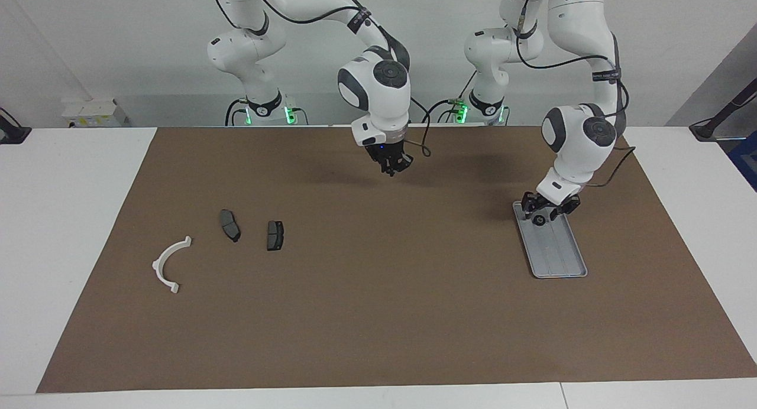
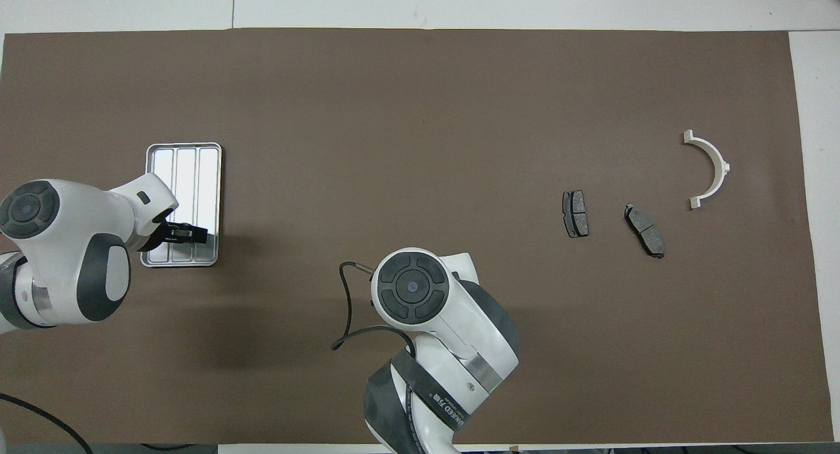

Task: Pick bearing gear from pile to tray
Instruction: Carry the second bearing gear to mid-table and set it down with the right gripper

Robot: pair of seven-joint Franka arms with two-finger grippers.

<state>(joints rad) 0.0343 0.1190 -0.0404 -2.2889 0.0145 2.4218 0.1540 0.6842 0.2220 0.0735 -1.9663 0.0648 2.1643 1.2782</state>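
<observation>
The tray [image 2: 213, 178] looks like metal, silver-grey, with a bright glossy floor in the overhead view and a more dull, ribbed look in the facing view. The mat [image 1: 378, 314] which covers the table [image 1: 59, 220] is brown, matt, and looks like paper or thin card, without shine. The table around it is white and smooth. The arc bracket [image 1: 167, 265] looks like white plastic, smooth and a little matt. The two brake pads [image 1: 229, 224] [image 1: 275, 235] are dark grey, with a rough, grainy face. The arm shells [image 2: 453, 316] are white glossy plastic with dark grey matt parts.
</observation>
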